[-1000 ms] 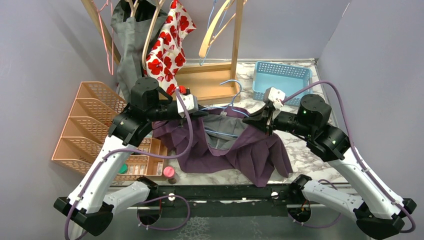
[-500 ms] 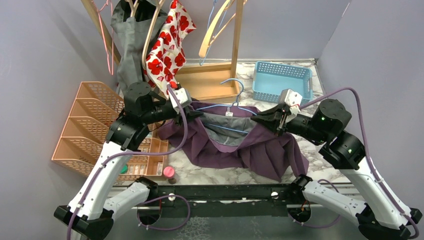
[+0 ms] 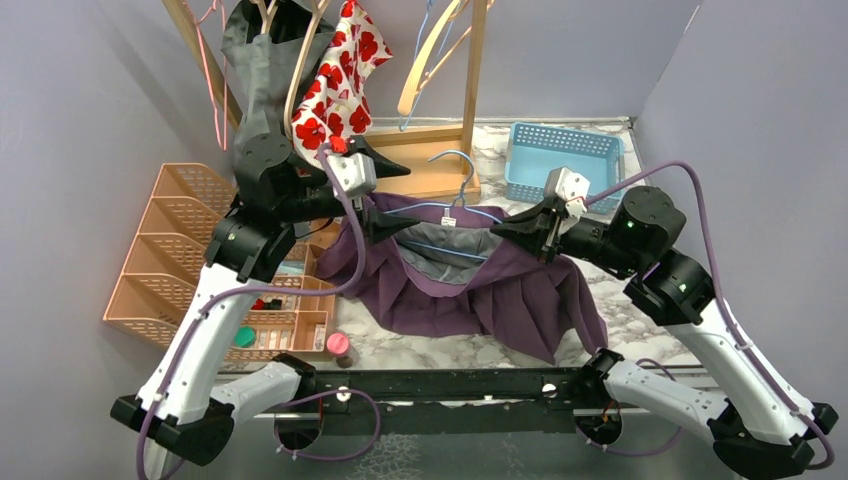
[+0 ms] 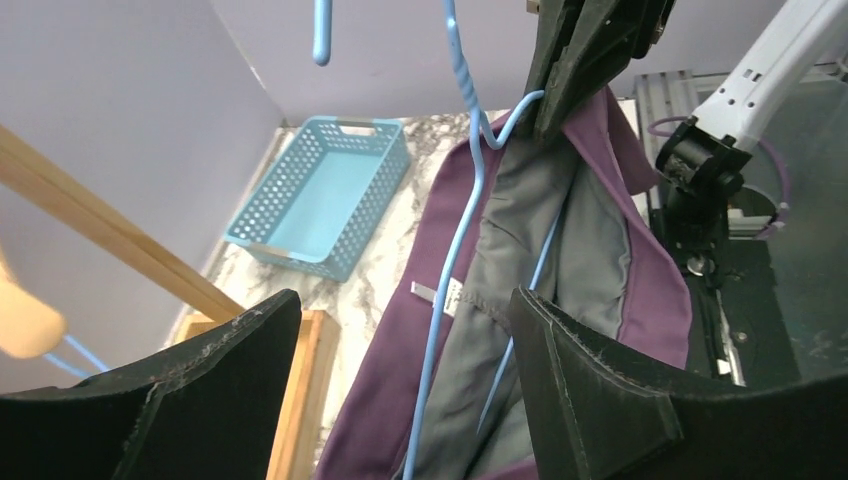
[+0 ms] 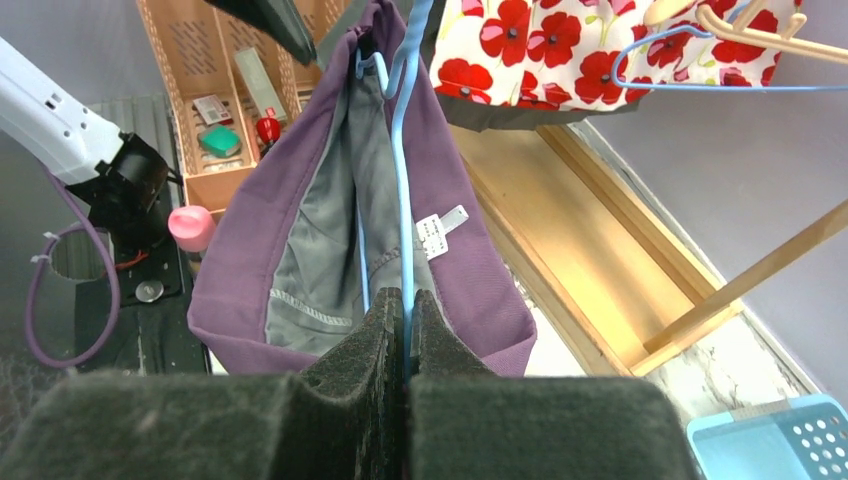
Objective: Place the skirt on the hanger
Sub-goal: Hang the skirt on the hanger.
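Lilac-grey walls close round a white marbled table (image 3: 640, 312). A peach organiser (image 3: 170, 250) sits at its left edge. The left gripper (image 4: 405, 298) gapes wide, empty. Mid-table hangs the purple skirt (image 3: 500, 300), with the blue hanger (image 5: 398, 170) inside its waist and its white tag (image 5: 441, 225) unreadable. The right gripper (image 5: 405, 300) pinches the hanger's wire. A blue basket (image 3: 562, 160) sits at the far right corner.

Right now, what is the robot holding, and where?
The right gripper pinches one end of the thin blue wire hanger, at the waistband of the purple skirt. The left gripper is open, empty.
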Available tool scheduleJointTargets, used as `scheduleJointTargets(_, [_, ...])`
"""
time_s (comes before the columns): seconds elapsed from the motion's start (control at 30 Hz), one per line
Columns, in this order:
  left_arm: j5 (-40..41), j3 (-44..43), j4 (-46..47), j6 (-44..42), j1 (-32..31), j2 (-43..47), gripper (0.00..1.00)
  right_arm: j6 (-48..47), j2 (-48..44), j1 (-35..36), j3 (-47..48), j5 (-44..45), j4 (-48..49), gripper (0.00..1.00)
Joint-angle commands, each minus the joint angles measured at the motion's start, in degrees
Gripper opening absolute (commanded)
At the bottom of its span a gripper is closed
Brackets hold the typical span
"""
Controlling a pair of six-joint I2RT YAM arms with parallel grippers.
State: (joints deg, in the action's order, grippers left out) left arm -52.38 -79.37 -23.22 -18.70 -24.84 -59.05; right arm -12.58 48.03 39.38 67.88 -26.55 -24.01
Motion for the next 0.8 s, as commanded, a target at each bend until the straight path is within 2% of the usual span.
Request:
scheduleJointTargets(0.0, [-5.5, -0.9, 1.0, 2.7, 0.0, -3.8, 0.78, 1.4, 0.9, 0.1, 1.3, -3.3, 11.2, 0.01])
scheduleJointTargets(0.17, [-9.7, -1.6, 1.0, 1.6, -0.5, -6.7, 0.67, 1.9, 2.2, 0.1, 0.3, -4.6, 14.7, 0.01])
scheduleJointTargets(0.27, [-9.0, -1.5, 1.0, 0.3, -0.8, -7.2, 0.55, 2.1, 2.6, 0.1, -0.2, -5.7, 15.4, 0.01])
scheduleJointTargets(0.43, [-7.7, -1.0, 1.0, -3.0, -0.9, -6.6, 0.20, 1.4, 1.9, 0.1, -1.5, -7.1, 13.6, 0.01])
scheduleJointTargets(0.5, [-7.2, -1.0, 1.2, -3.9, -0.9, -6.0, 0.01, 1.0, 1.2, 0.1, -1.9, -6.7, 11.3, 0.01])
scheduleJointTargets(0.6, [-7.0, -0.9, 2.1, -4.0, -0.9, -5.3, 0.00, 1.1, 0.1, 0.1, -2.5, -5.8, 8.3, 0.03])
scheduleJointTargets(0.77, [-6.9, -1.0, 4.1, -2.5, -0.9, -4.5, 0.00, 2.2, -1.2, 0.0, -2.5, -2.7, 2.8, 0.21])
